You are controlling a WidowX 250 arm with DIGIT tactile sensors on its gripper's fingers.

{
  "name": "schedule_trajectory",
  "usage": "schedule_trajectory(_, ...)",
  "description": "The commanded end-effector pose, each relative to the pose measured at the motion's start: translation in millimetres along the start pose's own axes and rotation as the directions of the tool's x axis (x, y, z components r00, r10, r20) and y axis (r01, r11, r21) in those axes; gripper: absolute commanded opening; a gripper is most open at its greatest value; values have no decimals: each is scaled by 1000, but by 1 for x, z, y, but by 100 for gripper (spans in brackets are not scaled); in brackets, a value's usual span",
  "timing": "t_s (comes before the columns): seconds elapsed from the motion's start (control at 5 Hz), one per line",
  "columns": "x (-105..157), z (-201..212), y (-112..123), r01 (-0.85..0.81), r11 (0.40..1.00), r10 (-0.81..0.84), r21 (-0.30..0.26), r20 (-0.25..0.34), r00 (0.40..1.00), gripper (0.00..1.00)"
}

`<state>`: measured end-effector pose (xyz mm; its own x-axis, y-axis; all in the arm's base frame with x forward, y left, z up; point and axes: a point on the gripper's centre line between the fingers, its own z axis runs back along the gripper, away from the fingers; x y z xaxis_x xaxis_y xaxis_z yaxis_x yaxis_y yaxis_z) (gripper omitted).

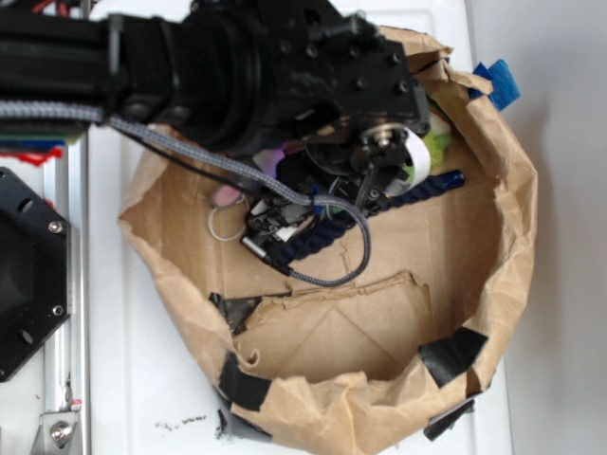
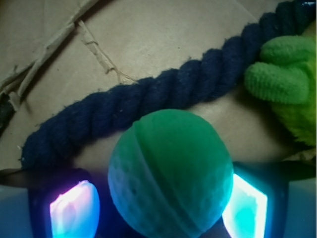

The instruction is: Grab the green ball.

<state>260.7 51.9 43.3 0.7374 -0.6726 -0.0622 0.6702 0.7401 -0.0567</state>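
Two pads (image 2: 74, 210) bracketing green ball (image 2: 171, 171) | gripper (image 2: 158, 210) is straddling it — grasp state unclear | blue rope (image 2: 148, 104) touching behind — snag risk

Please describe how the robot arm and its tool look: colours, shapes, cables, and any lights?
The arm is matte black, built of blocky segments joined with small screws. A grey braided cable runs along it and loops under the tool, which has a round silver metal part. In the wrist view, the tool's two fingers glow: pink-violet on one side, cyan on the other.
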Motion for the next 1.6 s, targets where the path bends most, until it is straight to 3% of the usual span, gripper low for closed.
schedule_trajectory(0.0, 10, 19, 4, -7, 998, 4, 62, 47, 999, 100)
schedule_trajectory(0.4, 24, 10, 8, -66, 998, 65, 10, 76, 995, 100)
schedule_trajectory(0.8, 32, -3, 10, -64, 998, 63, 28, 53, 997, 100)
schedule_trajectory(1.0, 31, -2, 10, -72, 997, 70, 26, 67, 995, 0)
schedule_trajectory(1.4, 29, 0, 10, -69, 997, 67, 36, 68, 995, 0)
